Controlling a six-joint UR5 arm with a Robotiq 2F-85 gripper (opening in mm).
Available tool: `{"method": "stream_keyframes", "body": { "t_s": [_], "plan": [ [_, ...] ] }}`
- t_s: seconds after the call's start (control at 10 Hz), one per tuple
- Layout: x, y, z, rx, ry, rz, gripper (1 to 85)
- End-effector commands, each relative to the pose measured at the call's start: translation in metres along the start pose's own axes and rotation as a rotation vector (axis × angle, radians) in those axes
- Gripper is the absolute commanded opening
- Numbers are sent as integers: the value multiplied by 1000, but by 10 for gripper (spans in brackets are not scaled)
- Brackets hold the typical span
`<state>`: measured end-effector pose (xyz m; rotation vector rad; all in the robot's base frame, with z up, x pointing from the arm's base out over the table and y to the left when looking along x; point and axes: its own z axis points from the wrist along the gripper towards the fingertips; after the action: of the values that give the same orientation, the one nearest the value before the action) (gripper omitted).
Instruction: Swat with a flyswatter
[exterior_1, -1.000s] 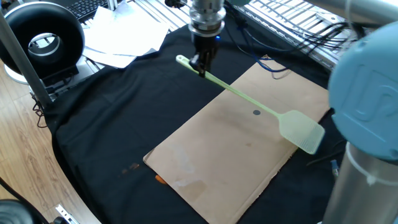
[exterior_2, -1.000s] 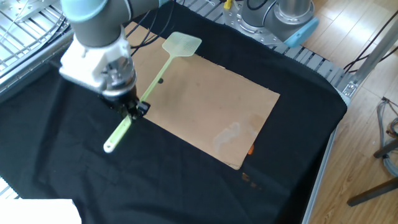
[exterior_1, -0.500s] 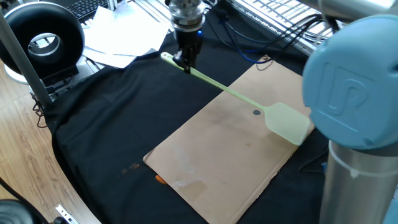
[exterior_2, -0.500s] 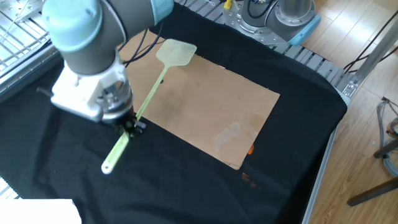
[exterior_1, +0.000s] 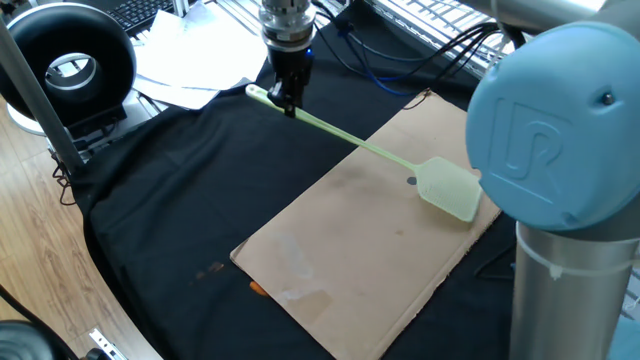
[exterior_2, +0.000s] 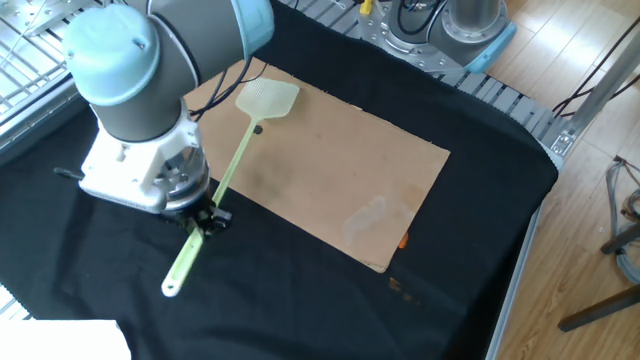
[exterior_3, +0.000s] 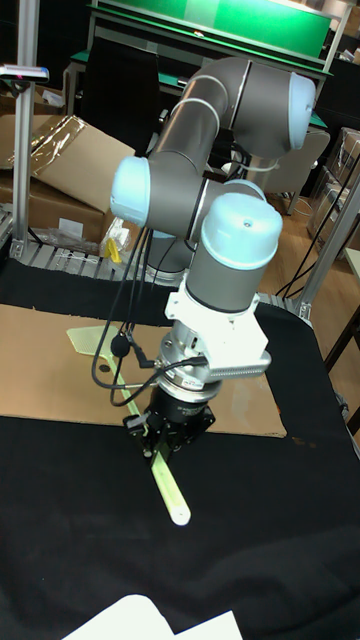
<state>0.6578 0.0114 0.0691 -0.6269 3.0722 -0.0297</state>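
The pale green flyswatter (exterior_1: 360, 148) stretches across from the black cloth onto a brown cardboard sheet (exterior_1: 350, 250). Its mesh head (exterior_1: 448, 188) sits over the sheet's far right part, right beside a small dark spot (exterior_1: 412, 181). My gripper (exterior_1: 285, 100) is shut on the handle near its free end, pointing straight down. In the other fixed view the head (exterior_2: 267, 98) is at the sheet's upper left, the spot (exterior_2: 257, 128) is just below it, and the gripper (exterior_2: 205, 218) holds the handle over the cloth. The tall fixed view shows the gripper (exterior_3: 160, 440) on the handle (exterior_3: 172, 492).
A black cloth (exterior_1: 180, 190) covers the table. White papers (exterior_1: 190, 60) and a black round device (exterior_1: 70, 65) lie at the back left. Cables and a wire rack (exterior_1: 450, 30) run along the back. A small orange bit (exterior_2: 403, 240) sticks out at the cardboard's edge.
My gripper has carried the flyswatter sideways along its own length. The head has slid from the cardboard's edge inward to beside the dark spot.
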Motion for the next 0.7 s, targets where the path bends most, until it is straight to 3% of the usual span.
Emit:
{"method": "stream_keyframes", "body": {
  "t_s": [0.0,0.2,0.6],
  "plan": [
    [-16,10,1,-15,-35,22,13],
    [-35,21,0,-46,-105,48,13],
    [-49,17,-1,-32,-163,-8,13]
  ]
}}
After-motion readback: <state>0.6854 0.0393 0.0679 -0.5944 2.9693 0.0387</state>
